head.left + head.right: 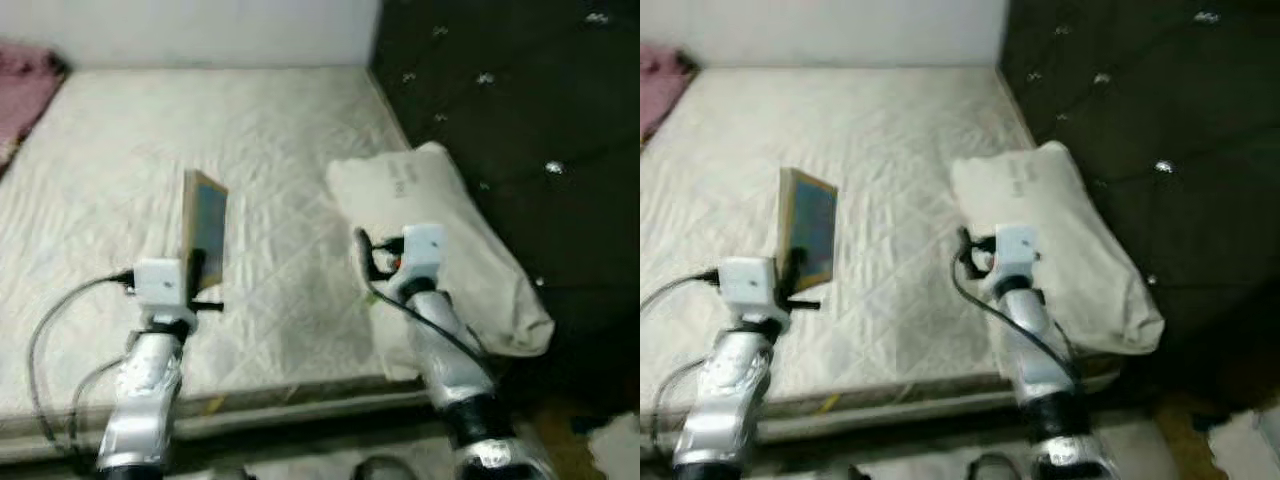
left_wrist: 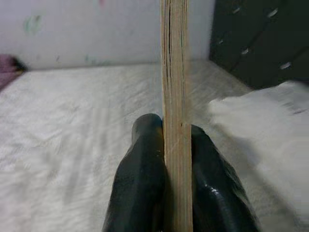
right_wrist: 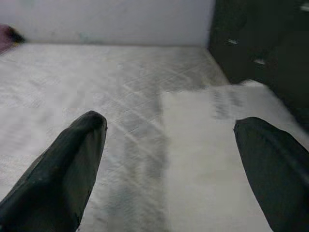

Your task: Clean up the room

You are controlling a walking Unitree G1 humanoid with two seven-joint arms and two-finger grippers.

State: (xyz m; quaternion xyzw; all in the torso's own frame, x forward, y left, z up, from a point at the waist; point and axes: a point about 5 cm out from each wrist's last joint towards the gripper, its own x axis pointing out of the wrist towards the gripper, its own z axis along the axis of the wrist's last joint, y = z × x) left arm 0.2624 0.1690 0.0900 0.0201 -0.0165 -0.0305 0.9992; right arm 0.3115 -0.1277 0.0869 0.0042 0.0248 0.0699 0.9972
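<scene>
A thin book (image 1: 205,228) with a blue-green cover stands on edge above the white mattress (image 1: 150,150). My left gripper (image 1: 197,272) is shut on its lower edge; in the left wrist view both black fingers (image 2: 145,188) press the tan page block (image 2: 175,96) between them. A cream pillow (image 1: 450,240) lies at the mattress's right side against the dark headboard. My right gripper (image 1: 368,255) hovers open at the pillow's near left edge, and its fingers (image 3: 72,164) are spread wide over the pillow (image 3: 212,159) and mattress with nothing between them.
A dark tufted headboard (image 1: 520,100) runs along the right. A white wall (image 1: 200,30) stands behind the bed. Pink cloth (image 1: 22,90) lies at the far left corner. The mattress's front edge (image 1: 290,395) is just below my arms, with some white stuff (image 1: 615,445) on the floor at right.
</scene>
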